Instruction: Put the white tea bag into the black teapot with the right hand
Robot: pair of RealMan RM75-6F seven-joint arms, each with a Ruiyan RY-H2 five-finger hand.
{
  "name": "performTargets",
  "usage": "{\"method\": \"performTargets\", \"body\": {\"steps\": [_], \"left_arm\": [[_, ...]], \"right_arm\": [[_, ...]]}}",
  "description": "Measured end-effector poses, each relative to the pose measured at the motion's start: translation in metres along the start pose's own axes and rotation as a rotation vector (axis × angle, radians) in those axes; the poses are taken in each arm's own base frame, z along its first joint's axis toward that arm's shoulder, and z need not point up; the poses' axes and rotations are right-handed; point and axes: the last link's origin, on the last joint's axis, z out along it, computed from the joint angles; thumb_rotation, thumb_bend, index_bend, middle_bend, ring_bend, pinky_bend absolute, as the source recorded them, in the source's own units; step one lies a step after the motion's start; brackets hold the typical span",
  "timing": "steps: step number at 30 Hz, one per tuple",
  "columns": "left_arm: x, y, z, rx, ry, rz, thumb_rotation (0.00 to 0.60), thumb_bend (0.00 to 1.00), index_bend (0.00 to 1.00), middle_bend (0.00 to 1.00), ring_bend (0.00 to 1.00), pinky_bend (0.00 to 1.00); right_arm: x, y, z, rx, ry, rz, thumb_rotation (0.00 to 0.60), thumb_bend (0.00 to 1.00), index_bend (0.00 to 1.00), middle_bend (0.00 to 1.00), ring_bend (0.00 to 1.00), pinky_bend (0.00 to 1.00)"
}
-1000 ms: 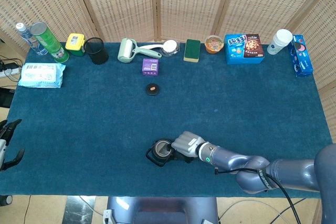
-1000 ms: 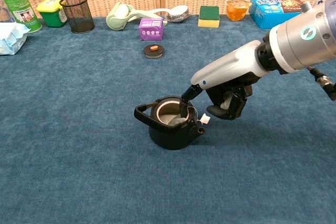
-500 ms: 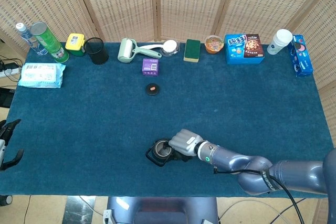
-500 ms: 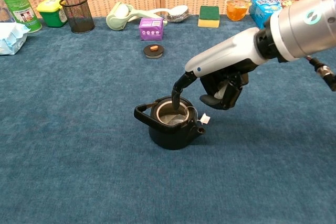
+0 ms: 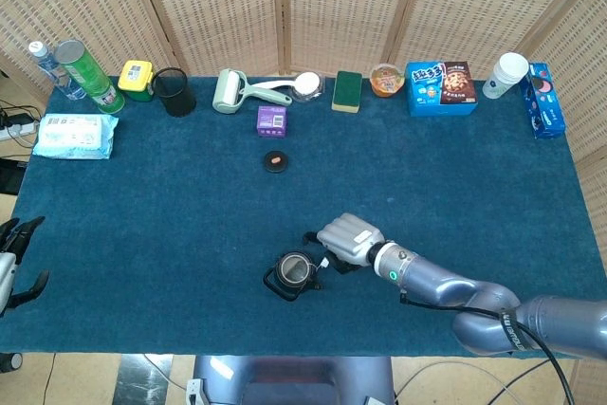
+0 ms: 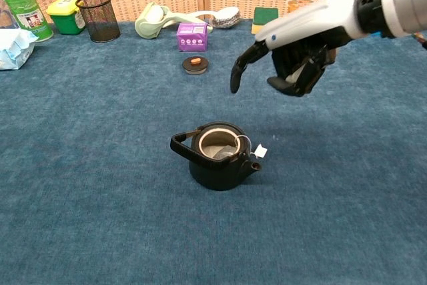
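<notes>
The black teapot (image 6: 215, 160) (image 5: 293, 273) stands lidless near the table's front. The white tea bag (image 6: 223, 154) lies inside it, its string over the rim and its small paper tag (image 6: 260, 151) hanging beside the spout. My right hand (image 6: 293, 55) (image 5: 349, 238) hovers well above and behind the pot, one finger pointing down and the others loosely curled, holding nothing. The white body and dark fingers of my left hand (image 5: 21, 253) show at the head view's left edge; the fingers are spread open.
The teapot's round lid (image 6: 195, 65) lies behind the pot. Along the back edge stand a mesh cup (image 6: 97, 17), a lint roller (image 6: 152, 19), a purple box (image 6: 191, 37), a green sponge (image 6: 265, 21) and snack boxes (image 5: 441, 88).
My right hand has lifted up and away from the teapot's mouth, leaving the tea bag inside. The pot has not moved.
</notes>
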Motion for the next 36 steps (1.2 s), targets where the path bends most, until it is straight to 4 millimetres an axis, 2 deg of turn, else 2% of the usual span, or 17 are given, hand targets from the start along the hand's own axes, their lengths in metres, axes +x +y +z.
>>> {"method": "performTargets", "body": {"steps": [5,11,16,24,31,36], "left_arm": [[-0.002,0.001,0.001,-0.002,-0.008,-0.001,0.600,0.45,0.03,0.14,0.00,0.12],[-0.002,0.003,0.003,-0.009,-0.010,0.000,0.600,0.45,0.03,0.14,0.00,0.12],[-0.003,0.005,0.005,-0.015,-0.010,-0.001,0.600,0.45,0.03,0.14,0.00,0.12],[-0.005,0.004,0.008,-0.011,-0.016,0.001,0.600,0.45,0.03,0.14,0.00,0.12],[-0.012,0.001,0.003,0.007,-0.023,-0.004,0.600,0.45,0.03,0.14,0.00,0.12],[-0.017,-0.006,-0.003,0.042,-0.013,-0.007,0.600,0.45,0.03,0.14,0.00,0.12]], "right_arm": [[0.005,0.017,-0.010,-0.032,0.097,0.040,0.600,0.75,0.19,0.97,1.00,0.95],[0.009,0.039,-0.022,-0.079,0.232,0.060,0.600,0.72,0.19,0.84,0.98,0.88],[0.006,0.056,-0.034,-0.122,0.336,0.054,0.600,0.70,0.13,0.67,0.83,0.76],[-0.005,0.073,-0.049,-0.209,0.476,-0.040,0.600,0.68,0.09,0.49,0.62,0.61],[-0.028,0.082,-0.066,-0.307,0.546,-0.078,0.600,0.66,0.05,0.38,0.44,0.47],[-0.049,0.088,-0.083,-0.381,0.583,-0.077,0.600,0.64,0.05,0.33,0.38,0.42]]}}
